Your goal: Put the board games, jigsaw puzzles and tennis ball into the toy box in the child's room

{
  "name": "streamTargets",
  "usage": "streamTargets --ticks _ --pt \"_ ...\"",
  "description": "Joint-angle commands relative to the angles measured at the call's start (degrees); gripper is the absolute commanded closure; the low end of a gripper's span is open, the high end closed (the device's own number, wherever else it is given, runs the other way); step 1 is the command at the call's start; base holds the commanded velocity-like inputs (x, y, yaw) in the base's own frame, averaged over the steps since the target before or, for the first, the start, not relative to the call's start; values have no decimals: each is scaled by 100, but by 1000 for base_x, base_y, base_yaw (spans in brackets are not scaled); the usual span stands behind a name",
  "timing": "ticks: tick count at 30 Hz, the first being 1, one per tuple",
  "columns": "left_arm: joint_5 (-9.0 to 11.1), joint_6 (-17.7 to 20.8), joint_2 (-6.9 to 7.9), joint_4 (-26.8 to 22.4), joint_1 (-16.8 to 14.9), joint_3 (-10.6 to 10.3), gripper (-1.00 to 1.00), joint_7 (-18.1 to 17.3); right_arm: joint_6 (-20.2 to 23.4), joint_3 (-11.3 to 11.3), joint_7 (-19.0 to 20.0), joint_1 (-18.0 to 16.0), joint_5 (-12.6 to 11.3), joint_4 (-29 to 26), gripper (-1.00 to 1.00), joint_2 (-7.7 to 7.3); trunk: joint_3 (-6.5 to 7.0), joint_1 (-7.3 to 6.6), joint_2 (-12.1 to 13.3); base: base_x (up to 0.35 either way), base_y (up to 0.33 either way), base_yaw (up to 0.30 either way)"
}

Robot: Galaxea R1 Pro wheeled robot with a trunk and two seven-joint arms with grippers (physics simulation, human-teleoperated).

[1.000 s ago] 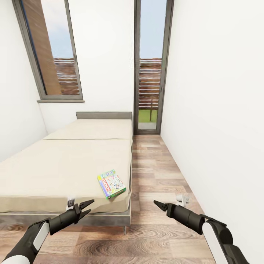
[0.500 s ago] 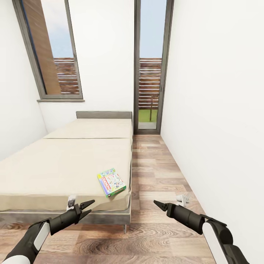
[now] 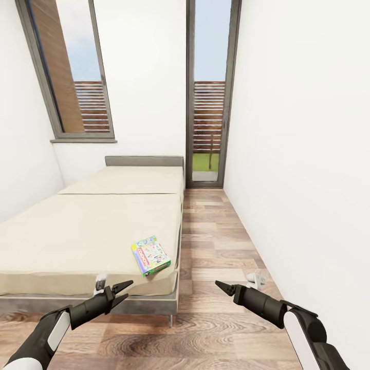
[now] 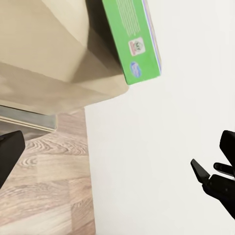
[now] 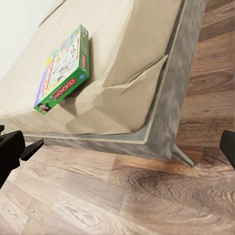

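Board game [image 3: 150,255]: flat on bed [image 3: 77,231] corner, ahead of left gripper [image 3: 121,291], nearer it; both grippers spread, right gripper [image 3: 224,288] empty.

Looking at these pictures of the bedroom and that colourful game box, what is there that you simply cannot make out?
- Board game lettering: too small in the head view; readable only partly in the right wrist view.
- Small white part at my right arm's wrist: too small to identify.
- Bed's near left corner: cut off by the head view's edge.
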Motion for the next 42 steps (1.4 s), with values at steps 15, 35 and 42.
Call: streamTargets --ticks 15,35,42 --pt "19 39 1 1 -3 7 -100 -8 35 -6 19 -4 -10 -3 -100 3 -6 -1 -2 46 -6 0" --pt "25 38 1 1 -3 15 -100 -8 35 -6 16 -4 -10 -1 -100 9 -6 -1 -2 75 0 0" --pt "19 38 4 1 -3 14 -100 -8 35 -6 18 -4 -5 -3 -100 3 -6 -1 -2 1 0 0"
